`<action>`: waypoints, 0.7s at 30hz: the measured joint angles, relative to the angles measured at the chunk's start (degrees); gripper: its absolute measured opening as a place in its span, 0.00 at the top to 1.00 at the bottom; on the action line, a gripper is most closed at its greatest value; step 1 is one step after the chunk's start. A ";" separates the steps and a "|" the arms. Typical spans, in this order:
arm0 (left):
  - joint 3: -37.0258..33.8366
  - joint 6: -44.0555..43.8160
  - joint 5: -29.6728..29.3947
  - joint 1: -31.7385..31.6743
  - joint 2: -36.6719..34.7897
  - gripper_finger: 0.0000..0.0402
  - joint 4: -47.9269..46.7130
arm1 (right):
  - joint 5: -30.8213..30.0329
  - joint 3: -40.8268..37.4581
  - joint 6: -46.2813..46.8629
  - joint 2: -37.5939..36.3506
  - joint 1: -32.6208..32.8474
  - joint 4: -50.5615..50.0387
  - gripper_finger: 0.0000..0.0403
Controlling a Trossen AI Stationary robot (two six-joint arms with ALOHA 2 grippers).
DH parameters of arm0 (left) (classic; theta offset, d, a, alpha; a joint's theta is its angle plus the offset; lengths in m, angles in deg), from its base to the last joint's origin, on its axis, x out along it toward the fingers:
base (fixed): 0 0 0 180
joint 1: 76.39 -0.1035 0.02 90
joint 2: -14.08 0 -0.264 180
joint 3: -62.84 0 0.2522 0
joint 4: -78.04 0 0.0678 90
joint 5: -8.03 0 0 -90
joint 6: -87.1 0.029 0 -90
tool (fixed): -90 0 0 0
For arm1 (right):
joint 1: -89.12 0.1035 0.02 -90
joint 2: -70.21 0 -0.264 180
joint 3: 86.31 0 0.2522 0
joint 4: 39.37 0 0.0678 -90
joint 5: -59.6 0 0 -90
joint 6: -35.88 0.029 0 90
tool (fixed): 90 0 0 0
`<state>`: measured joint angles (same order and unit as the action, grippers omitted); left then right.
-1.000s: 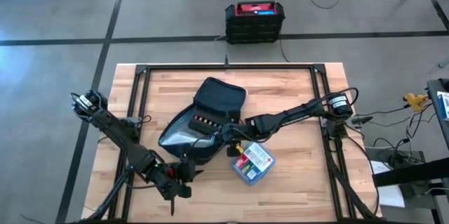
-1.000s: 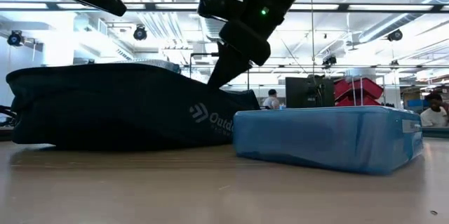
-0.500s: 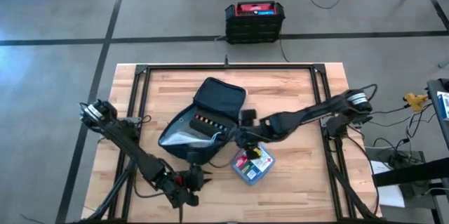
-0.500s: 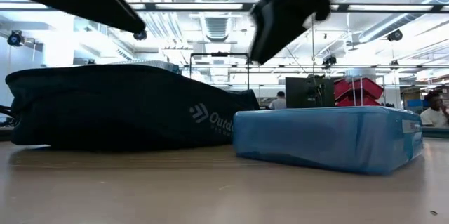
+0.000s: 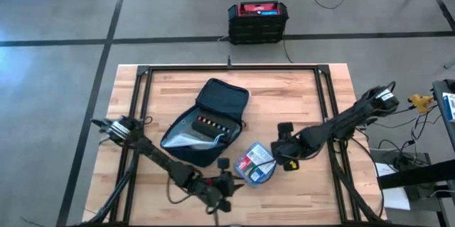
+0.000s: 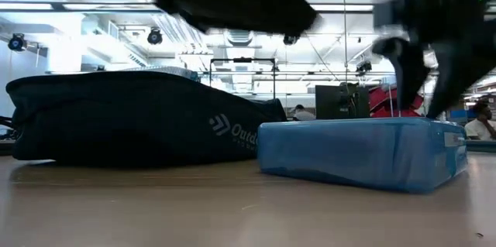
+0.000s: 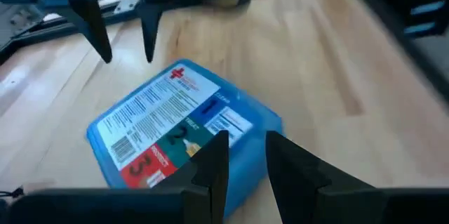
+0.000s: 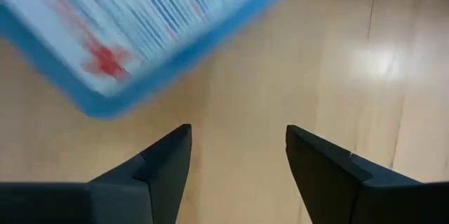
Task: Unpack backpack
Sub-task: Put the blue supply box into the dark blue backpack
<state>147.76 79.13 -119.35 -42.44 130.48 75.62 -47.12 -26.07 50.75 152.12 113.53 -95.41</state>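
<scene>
I see the backpack (image 5: 206,122) lying unzipped mid-table, the blue box (image 5: 254,164) just beside it. My right gripper (image 5: 282,157) hangs low next to the box, fingers spread wide, empty. My left gripper (image 5: 229,181) reaches in at the front edge, fingers narrowly parted, empty

Two dark, slender jointed arms are seen; light collars are borne near their bases, and each gripper's tapered black fingers (image 8: 165,170) are shown.
</scene>
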 joint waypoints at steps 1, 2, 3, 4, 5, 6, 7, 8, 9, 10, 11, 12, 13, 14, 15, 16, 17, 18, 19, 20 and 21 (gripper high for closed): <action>1.16 0.00 1.17 -0.53 1.25 0.80 -1.78 | 0.03 -1.89 0.19 0.07 -0.01 2.22 0.46; 2.28 -0.12 2.10 -0.98 2.38 0.80 -4.26 | 0.16 -3.36 0.13 0.31 0.07 4.85 0.46; 3.28 -0.86 2.49 -1.47 3.47 0.80 -6.63 | 0.26 -4.46 -0.60 0.43 0.16 7.78 0.46; 4.16 -1.69 2.48 -1.82 4.39 0.80 -8.72 | 0.30 -5.29 -1.25 0.46 0.45 10.08 0.46; 4.77 -2.21 2.51 -2.12 5.05 0.80 -10.95 | 0.25 -5.90 -2.12 0.45 0.84 12.02 0.46; 5.29 -2.66 2.35 -2.39 5.38 0.80 -13.10 | 0.16 -6.22 -2.92 0.44 1.16 13.84 0.47; 5.46 -3.07 2.20 -2.72 5.59 0.80 -15.11 | 0.09 -6.36 -4.22 0.44 1.62 15.22 0.47; 5.50 -3.43 1.62 -2.99 5.71 0.80 -17.15 | -0.17 -6.36 -5.73 0.44 2.23 16.28 0.48; 5.39 -3.65 0.97 -3.13 5.77 0.80 -18.52 | -0.71 -6.38 -6.82 0.44 2.93 17.07 0.48; 5.01 -3.90 0.63 -3.17 5.71 0.80 -19.35 | -1.65 -6.35 -7.93 0.51 3.66 17.91 0.49; 4.52 -4.14 0.06 -3.17 5.50 0.80 -20.07 | -2.49 -6.27 -9.33 0.68 4.36 18.99 0.50; 4.06 -4.48 -0.62 -3.19 5.38 0.80 -20.81 | -3.29 -6.23 -10.67 0.72 5.07 20.12 0.50; 3.67 -4.76 -0.93 -3.19 5.31 0.80 -21.38 | -4.34 -6.23 -11.73 0.72 5.83 21.02 0.51; 3.36 -5.17 -0.92 -3.19 5.29 0.80 -22.16 | -5.67 -6.23 -12.63 0.72 6.49 21.94 0.51; 3.05 -5.98 -0.91 -3.22 5.26 0.80 -23.09 | -7.05 -6.23 -13.58 0.72 7.15 22.94 0.52; 2.81 -7.38 -1.01 -3.22 5.26 0.80 -23.73 | -8.34 -6.20 -14.58 0.72 7.81 23.85 0.52; 2.65 -8.67 -0.89 -3.22 5.14 0.80 -24.47 | -9.84 -6.14 -15.27 0.72 8.58 24.38 0.52; 2.15 -10.07 -0.97 -3.22 5.04 0.80 -24.92 | -11.77 -6.05 -16.19 0.72 9.46 24.89 0.53; 1.71 -11.15 -1.16 -3.24 4.96 0.80 -24.97 | -13.56 -5.91 -17.32 0.72 10.29 25.03 0.53; 1.26 -11.89 -1.24 -3.24 4.94 0.80 -24.84 | -15.43 -5.82 -18.17 0.68 11.06 25.41 0.54; 0.83 -12.40 -1.33 -3.24 4.91 0.80 -24.67 | -17.29 -5.69 -19.30 0.68 11.79 25.60 0.54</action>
<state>148.59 66.73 -120.67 -45.67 135.39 50.95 -64.42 -31.77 31.46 152.80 125.32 -69.81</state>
